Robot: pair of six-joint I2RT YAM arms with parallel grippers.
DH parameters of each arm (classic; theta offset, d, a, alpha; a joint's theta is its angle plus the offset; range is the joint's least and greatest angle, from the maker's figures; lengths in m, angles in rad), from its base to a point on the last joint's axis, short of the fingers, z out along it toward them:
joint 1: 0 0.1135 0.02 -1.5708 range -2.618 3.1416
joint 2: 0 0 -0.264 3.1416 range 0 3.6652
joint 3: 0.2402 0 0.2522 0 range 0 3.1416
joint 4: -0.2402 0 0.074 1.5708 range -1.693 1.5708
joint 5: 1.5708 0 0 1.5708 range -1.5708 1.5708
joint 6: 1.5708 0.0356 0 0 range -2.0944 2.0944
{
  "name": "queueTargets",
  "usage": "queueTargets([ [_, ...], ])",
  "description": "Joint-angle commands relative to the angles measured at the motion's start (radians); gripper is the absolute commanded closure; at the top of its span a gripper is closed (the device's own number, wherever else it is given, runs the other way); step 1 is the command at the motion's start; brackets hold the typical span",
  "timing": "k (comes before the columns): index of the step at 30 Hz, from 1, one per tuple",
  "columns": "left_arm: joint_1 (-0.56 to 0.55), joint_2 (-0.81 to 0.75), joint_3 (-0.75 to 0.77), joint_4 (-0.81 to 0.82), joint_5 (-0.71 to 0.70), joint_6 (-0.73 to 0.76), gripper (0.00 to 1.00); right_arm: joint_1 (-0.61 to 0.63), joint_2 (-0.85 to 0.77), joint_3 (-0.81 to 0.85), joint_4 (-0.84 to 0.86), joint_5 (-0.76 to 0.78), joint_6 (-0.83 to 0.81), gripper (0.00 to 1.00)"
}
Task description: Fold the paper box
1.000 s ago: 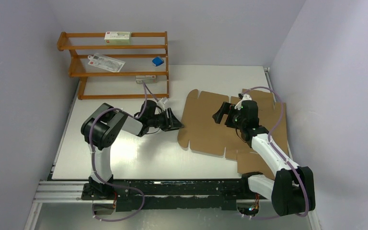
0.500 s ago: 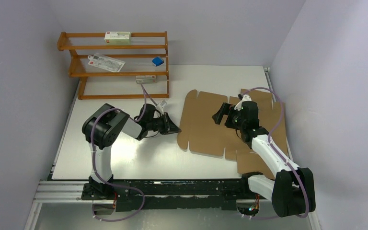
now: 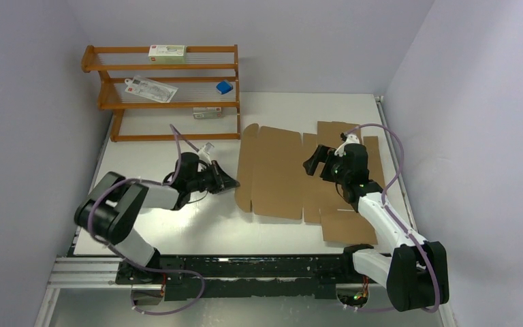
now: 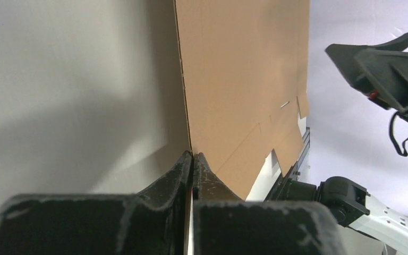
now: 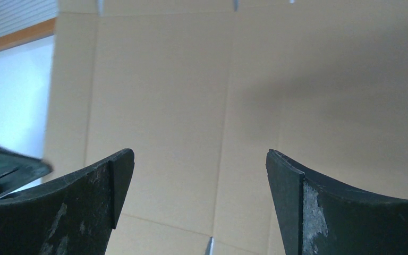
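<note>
The paper box point(image 3: 276, 170) is a flat brown cardboard sheet with flaps and slits, lying on the white table right of centre. My left gripper point(image 3: 229, 182) reaches low along the table from the left and is shut on the sheet's left edge. In the left wrist view the thin cardboard edge point(image 4: 183, 95) runs straight into the closed left gripper point(image 4: 193, 155). My right gripper point(image 3: 313, 162) hovers over the sheet's right half, open. The right wrist view shows the right gripper point(image 5: 199, 159) with wide-apart jaws and the creased cardboard point(image 5: 191, 79) beneath them.
An orange wooden shelf rack point(image 3: 163, 92) stands at the back left with white cartons point(image 3: 167, 51) and a small blue thing point(image 3: 224, 86) on it. Grey walls close in on both sides. The arms' black mounting rail point(image 3: 245, 269) lines the near edge.
My left gripper closed on the sheet's left edge and pulled back to the left. The sheet slid left with it and turned squarer to the table. The right gripper barely moved.
</note>
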Motion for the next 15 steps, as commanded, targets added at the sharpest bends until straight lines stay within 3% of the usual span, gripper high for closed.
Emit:
queueTargets([
  [1, -0.001, -0.152, -0.032, -0.111, -0.078, 0.058, 0.95, 0.004, -0.001, 0.028, -0.022, 0.074, 0.022, 0.0],
  [15, -0.08, -0.609, -0.206, -0.329, -0.226, -0.034, 0.94, 0.004, 0.125, 0.087, -0.061, 0.244, 0.1, 0.0],
])
